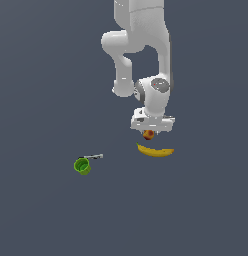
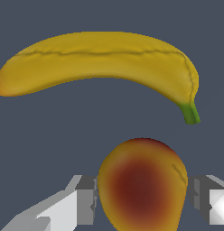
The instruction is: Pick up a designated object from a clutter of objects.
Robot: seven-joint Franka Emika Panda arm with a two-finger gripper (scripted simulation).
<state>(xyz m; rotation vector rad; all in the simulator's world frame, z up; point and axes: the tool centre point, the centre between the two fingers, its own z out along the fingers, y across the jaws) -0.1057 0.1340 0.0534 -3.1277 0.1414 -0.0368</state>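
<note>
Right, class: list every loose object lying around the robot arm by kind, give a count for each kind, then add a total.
Peach-like fruit: 1
Banana: 1
Green cup: 1
Grey metal utensil: 1
Total: 4

peach (image 2: pixel 141 187): smooth matt skin | banana (image 2: pixel 100 61): matt, faintly creased peel | cup (image 1: pixel 82 166): glossy-looking plastic
</note>
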